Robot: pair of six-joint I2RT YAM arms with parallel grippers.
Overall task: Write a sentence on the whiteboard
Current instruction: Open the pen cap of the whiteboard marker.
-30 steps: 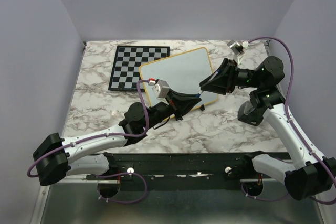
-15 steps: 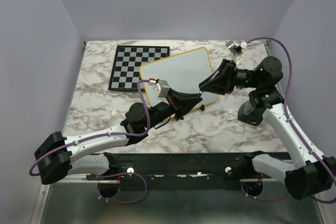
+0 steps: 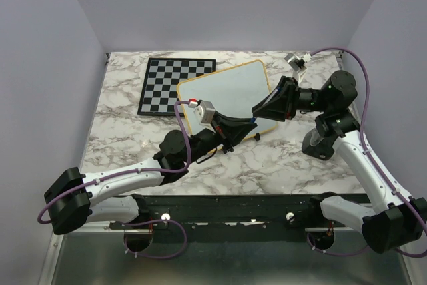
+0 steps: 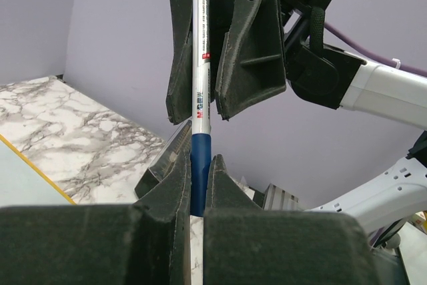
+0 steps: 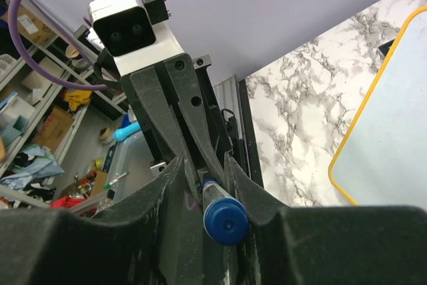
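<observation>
The whiteboard (image 3: 223, 91) lies yellow-framed on the marble table, overlapping the chessboard's corner. Its white face shows no writing, so the sentence is out of view. A silver marker with blue ends (image 4: 202, 65) hangs in the air over the board's near right corner, held at one end. My left gripper (image 3: 247, 125) is shut on its lower blue part, seen pinched in the left wrist view (image 4: 198, 159). From the right, my right gripper (image 3: 257, 109) closes its fingers around the other end; the marker's round blue end (image 5: 225, 223) sits between them.
A black-and-white chessboard (image 3: 167, 85) lies at the back left, partly under the whiteboard. Purple walls close the table on three sides. The whiteboard's edge (image 5: 393, 138) shows in the right wrist view. Shelves with clutter stand beyond the table there.
The right arm has shifted slightly to the left, its fingers staying round the marker. The left arm and the whiteboard have not moved.
</observation>
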